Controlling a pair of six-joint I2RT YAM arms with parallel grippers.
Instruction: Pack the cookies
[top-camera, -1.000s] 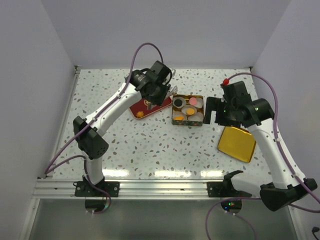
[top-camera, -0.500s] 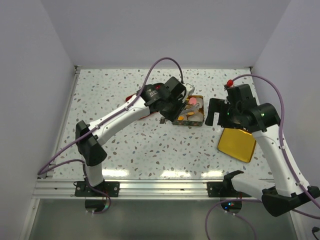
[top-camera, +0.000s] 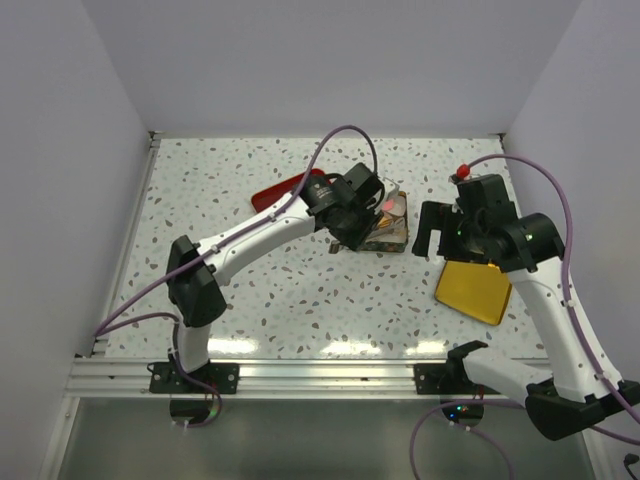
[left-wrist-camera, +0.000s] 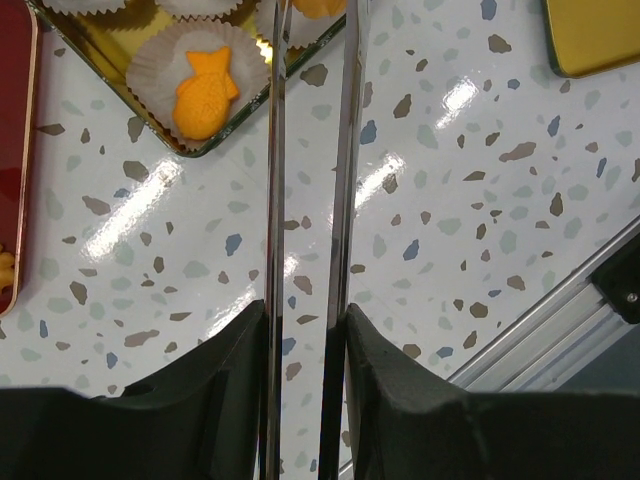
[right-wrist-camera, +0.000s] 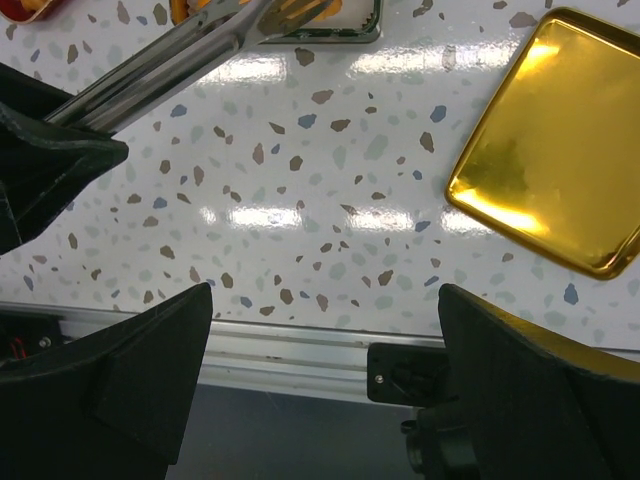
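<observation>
Left gripper (left-wrist-camera: 305, 330) clamps the tongs (left-wrist-camera: 275, 180), reaching over the tin's (left-wrist-camera: 203, 152) corner. Right gripper (right-wrist-camera: 320, 370) gapes wide, with the gold lid (right-wrist-camera: 545, 140) at two o'clock.

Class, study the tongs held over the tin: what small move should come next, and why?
Probably lower the tongs a little into the tin. The jaws of the left gripper clamp them, their tips reach over the paper cups, and an orange cookie shows between the tips.
</observation>
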